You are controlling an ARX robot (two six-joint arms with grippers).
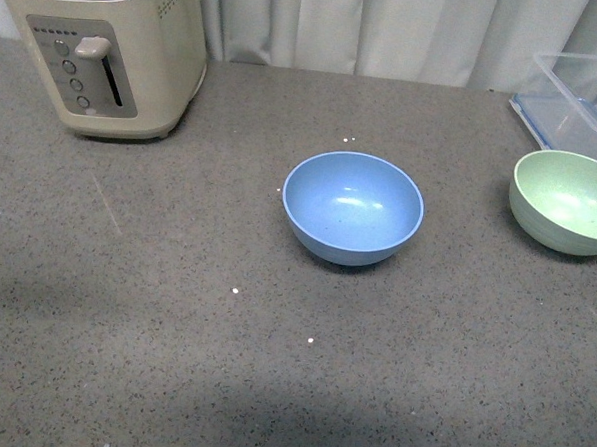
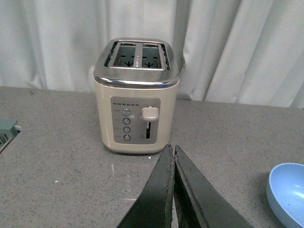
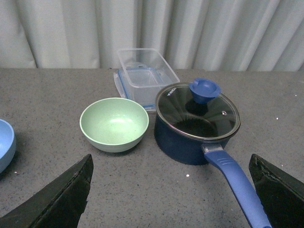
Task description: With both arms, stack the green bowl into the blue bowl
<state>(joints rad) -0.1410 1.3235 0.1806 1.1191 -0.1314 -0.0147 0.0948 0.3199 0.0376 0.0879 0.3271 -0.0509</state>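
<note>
blue bowl (image 1: 351,206) empty | green bowl (image 1: 570,203) empty, well apart | pot (image 3: 180,142) lidded

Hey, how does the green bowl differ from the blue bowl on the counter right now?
Colour: the green bowl is pale mint, the blue bowl light blue. Place: the blue bowl stands alone in the middle of the counter, while the green bowl sits far to the right, close to the clear container and the lidded saucepan. Both are round, upright, empty and of similar size, and neither is held.
</note>
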